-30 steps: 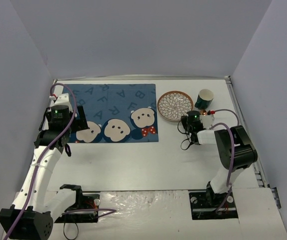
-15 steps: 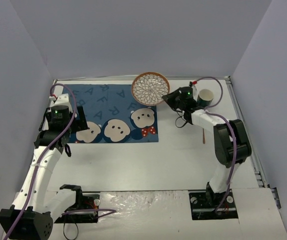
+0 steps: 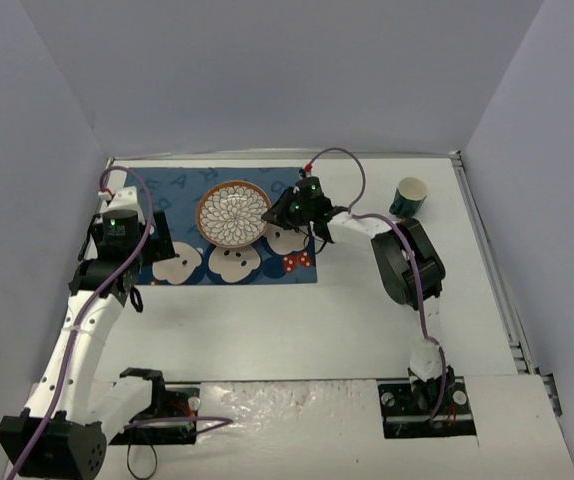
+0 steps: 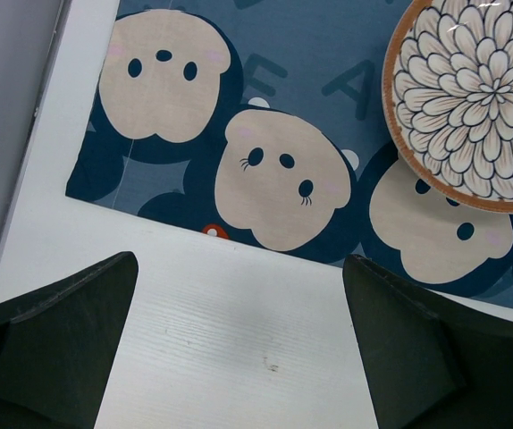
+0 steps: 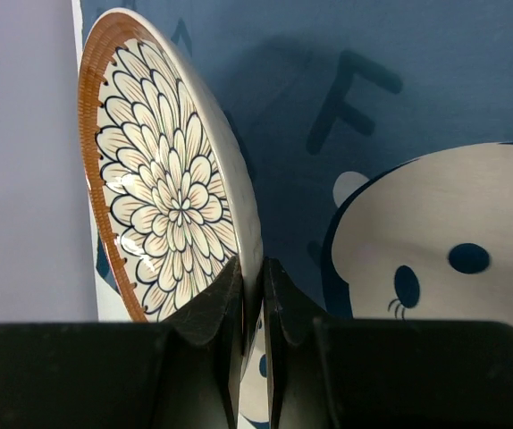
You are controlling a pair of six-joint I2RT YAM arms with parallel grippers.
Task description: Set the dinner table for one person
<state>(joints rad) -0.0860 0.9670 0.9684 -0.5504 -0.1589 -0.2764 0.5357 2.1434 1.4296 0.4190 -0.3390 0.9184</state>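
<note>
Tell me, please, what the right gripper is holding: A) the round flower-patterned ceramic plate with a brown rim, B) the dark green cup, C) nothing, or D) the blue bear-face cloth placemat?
A: in the right wrist view the right gripper is shut on the edge of the round flower-patterned plate, over the blue cloth placemat.

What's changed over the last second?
The right pincer, shut on the plate by its rim, lifted it from the bare table beside the cup and carried it left over the placemat. The left pincer, cup and placemat stayed put.
</note>
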